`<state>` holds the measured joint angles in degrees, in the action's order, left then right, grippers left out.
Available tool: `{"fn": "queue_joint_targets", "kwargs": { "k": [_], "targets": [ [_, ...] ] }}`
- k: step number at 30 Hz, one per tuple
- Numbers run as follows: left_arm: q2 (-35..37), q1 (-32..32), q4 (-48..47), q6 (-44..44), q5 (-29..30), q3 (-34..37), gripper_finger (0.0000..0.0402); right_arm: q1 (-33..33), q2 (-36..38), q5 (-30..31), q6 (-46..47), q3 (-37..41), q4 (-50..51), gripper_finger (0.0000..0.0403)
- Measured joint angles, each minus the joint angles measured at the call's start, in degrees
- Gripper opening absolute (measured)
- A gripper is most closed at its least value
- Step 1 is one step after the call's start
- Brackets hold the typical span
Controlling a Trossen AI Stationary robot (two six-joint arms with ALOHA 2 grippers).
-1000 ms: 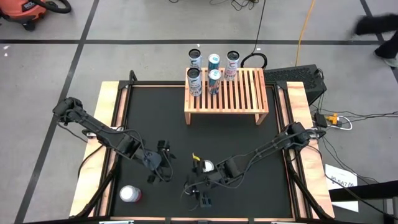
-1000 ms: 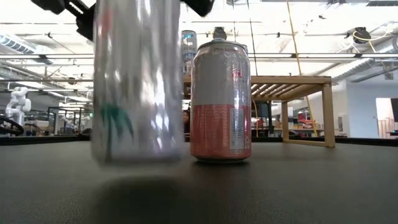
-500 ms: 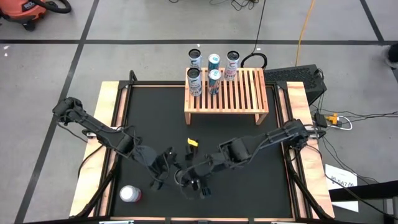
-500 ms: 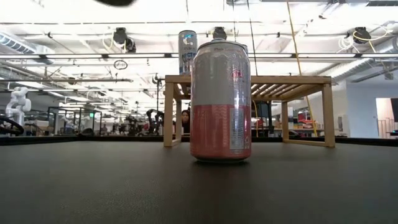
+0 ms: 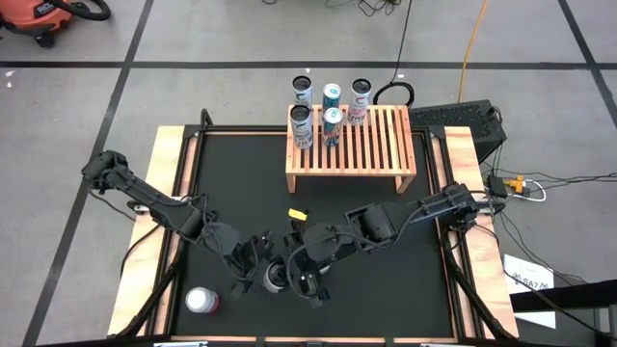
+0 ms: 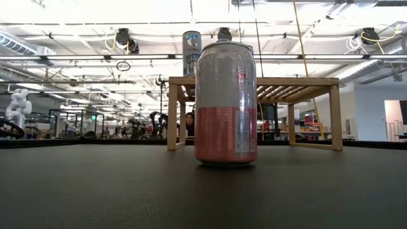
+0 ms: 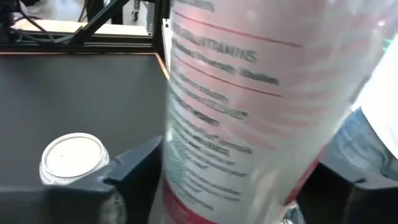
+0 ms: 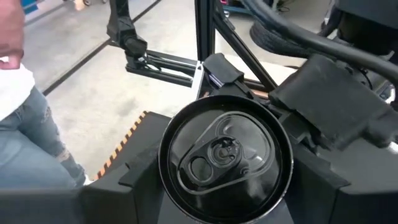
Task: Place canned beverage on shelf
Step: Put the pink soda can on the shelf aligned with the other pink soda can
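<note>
A white can with pink print (image 5: 277, 277) is held tilted between my two grippers over the near middle of the black table (image 5: 386, 289). Its side fills the left wrist view (image 7: 249, 112). My right gripper (image 5: 287, 278) is shut on it. My left gripper (image 5: 260, 264) is open, with one finger (image 7: 124, 174) on each side of the can's body; I cannot tell whether they touch it. A second, pink-and-silver can (image 5: 201, 301) stands on its base near the front left corner. The light-wood slatted shelf (image 5: 366, 145) stands at the far side with several cans on its left end. My right gripper pinches the can between its two fingers (image 8: 118, 193), on opposite sides of the wall just below the top rim (image 8: 165, 168). The fingers come from the right, pointing nearer level than down. The can is tilted, its lid (image 8: 224, 152) toward my right gripper. Its base is off the table.
The second can also shows in the low view (image 6: 226, 102) and the left wrist view (image 7: 73, 158). A person in jeans and a white shirt (image 8: 25, 118) stands beyond the table's near edge. Bare table lies between the grippers and the shelf.
My right gripper has carried the can toward the table's left edge, and the can has left the low view. My left gripper has moved a little toward the right and near edge, and its fingers now stand around the can.
</note>
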<state>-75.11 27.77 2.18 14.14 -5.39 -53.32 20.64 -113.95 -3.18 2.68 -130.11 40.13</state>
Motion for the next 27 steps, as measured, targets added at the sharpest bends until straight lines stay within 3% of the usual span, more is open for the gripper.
{"fn": "queue_joint_targets", "kwargs": {
  "k": [5, 8, 11, 16, 21, 27],
  "targets": [
    [0.0, 0.0, 0.1, -2.5, 0.1, 0.0, 0.0231, 0.0, 0.0, 0.1, 1.5, -0.4, 0.3, 0.0244],
    [0.0, 0.0, 0.2, -4.0, 1.8, 0.0, 0.0228, -0.3, 0.0, 1.1, 3.9, -0.4, 0.1, 0.0264],
    [0.1, 0.0, -0.5, -5.7, 8.6, 0.0, 0.0228, -0.9, 0.6, 3.4, 9.3, -0.5, 2.2, 0.0302],
    [0.8, -0.2, -0.6, -6.4, 21.4, 0.1, 0.0235, -1.2, 3.5, 15.1, 17.6, -0.6, 8.9, 0.0356],
    [2.6, -0.3, 1.0, -8.8, 33.4, 0.1, 0.0240, -0.2, 7.1, 26.3, 21.5, -0.5, 11.4, 0.0362],
    [3.8, -2.0, 4.4, -9.8, 35.2, 0.1, 0.0242, 1.2, 7.3, 35.5, 21.8, -0.7, 9.8, 0.0355]
  ]
}}
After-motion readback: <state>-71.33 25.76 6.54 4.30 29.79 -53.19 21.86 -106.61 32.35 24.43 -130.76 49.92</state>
